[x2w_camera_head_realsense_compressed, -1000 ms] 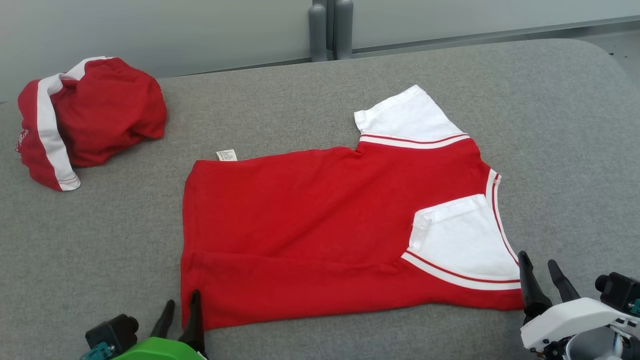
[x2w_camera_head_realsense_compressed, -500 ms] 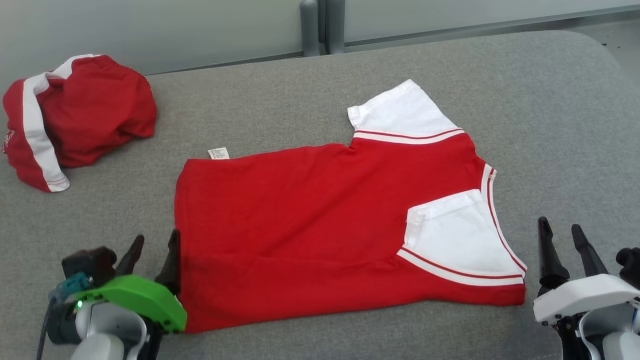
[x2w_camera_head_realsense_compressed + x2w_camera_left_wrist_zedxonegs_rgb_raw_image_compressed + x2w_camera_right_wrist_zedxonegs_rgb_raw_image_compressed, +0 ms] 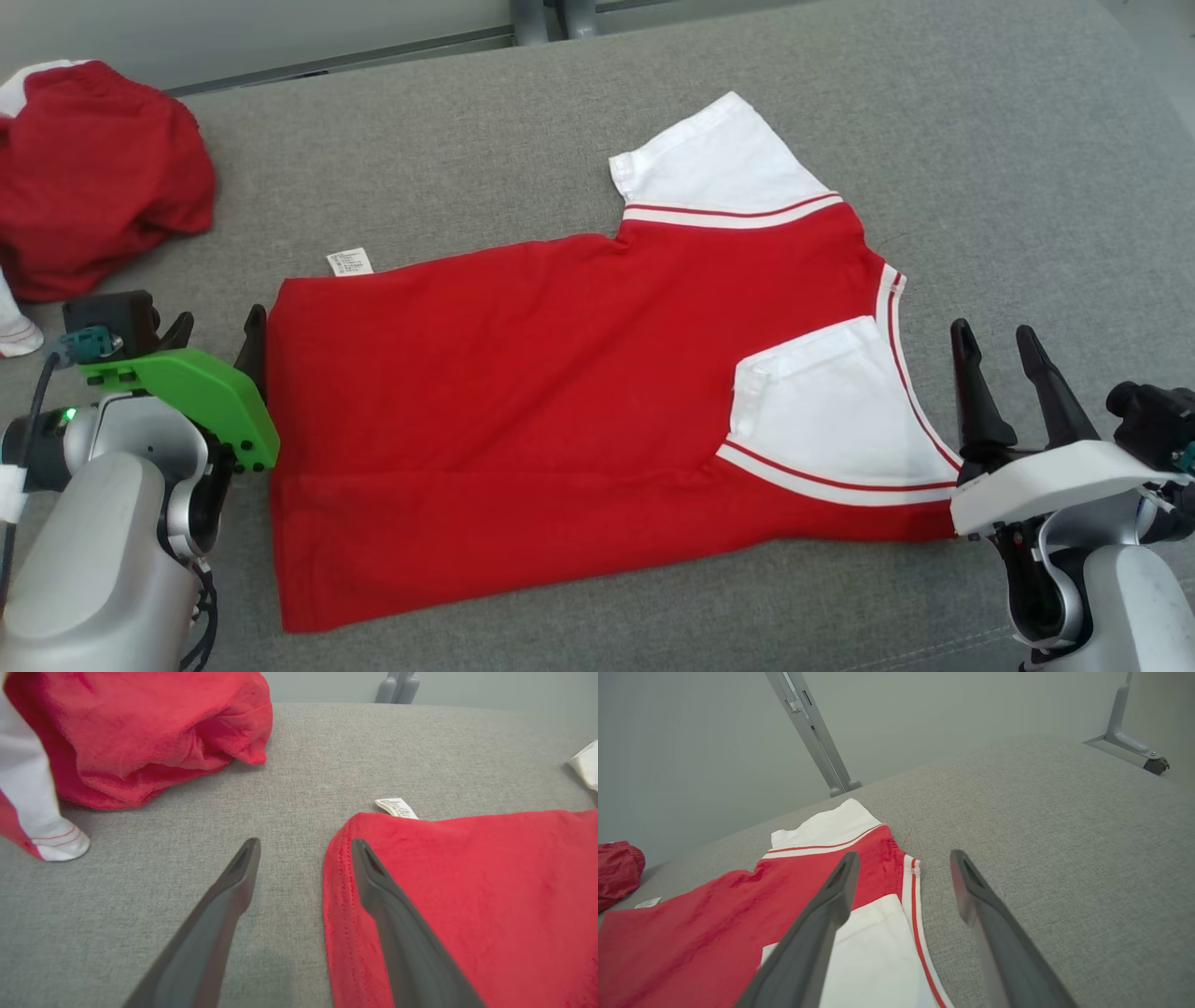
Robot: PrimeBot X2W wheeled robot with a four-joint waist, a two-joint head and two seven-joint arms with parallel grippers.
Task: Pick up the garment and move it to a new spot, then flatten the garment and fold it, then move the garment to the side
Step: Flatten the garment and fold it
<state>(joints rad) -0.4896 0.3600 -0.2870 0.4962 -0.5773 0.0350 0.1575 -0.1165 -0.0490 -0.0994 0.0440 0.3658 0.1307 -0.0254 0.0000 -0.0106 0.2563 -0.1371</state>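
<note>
The garment (image 3: 560,392), a red T-shirt with white sleeves, lies spread on the grey table (image 3: 467,159), its near edge and near sleeve folded inward. My left gripper (image 3: 215,325) hangs open at the shirt's left hem, one finger over the red cloth (image 3: 467,896) and the other over bare table in the left wrist view, nothing held. My right gripper (image 3: 994,338) is open beside the collar end, just right of the folded white sleeve (image 3: 831,401). In the right wrist view the striped neckline (image 3: 913,891) lies between the fingers.
A second red and white garment (image 3: 84,215) is bunched at the table's far left, also seen in the left wrist view (image 3: 140,742). A white care label (image 3: 348,262) sticks out at the shirt's far hem. Grey frame posts (image 3: 808,732) stand behind the table.
The head camera has tilted, shifting the whole picture. The left gripper opened a little wider, and both arms have moved farther up along the shirt's two ends.
</note>
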